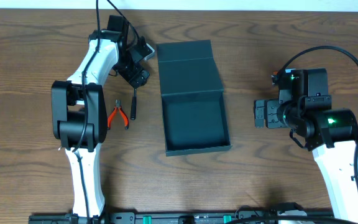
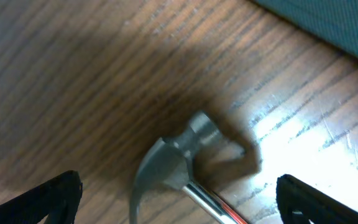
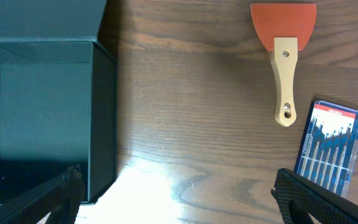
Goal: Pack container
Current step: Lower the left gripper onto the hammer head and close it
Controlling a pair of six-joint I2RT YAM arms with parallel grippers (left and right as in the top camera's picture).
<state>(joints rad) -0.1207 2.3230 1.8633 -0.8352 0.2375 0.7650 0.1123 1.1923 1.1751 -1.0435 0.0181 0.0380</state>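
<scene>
The container (image 1: 194, 93) is a dark teal-grey box lying open at the table's centre, its flap lid folded back toward the far side. My left gripper (image 1: 137, 67) hovers just left of the lid, over a hammer with a black handle (image 1: 133, 102). In the left wrist view the steel hammer head (image 2: 179, 158) lies on the wood between the wide-apart fingers (image 2: 48, 199); the left gripper (image 2: 179, 205) is open and touches nothing. My right gripper (image 1: 263, 114) stands open to the right of the container, and the right wrist view shows only bare wood within the gripper (image 3: 179, 199).
Orange-handled pliers (image 1: 118, 115) lie left of the hammer handle. The right wrist view shows the container wall (image 3: 101, 112) at left, with an orange scraper with a wooden handle (image 3: 284, 50) and a blue case of screwdrivers (image 3: 328, 146) at right.
</scene>
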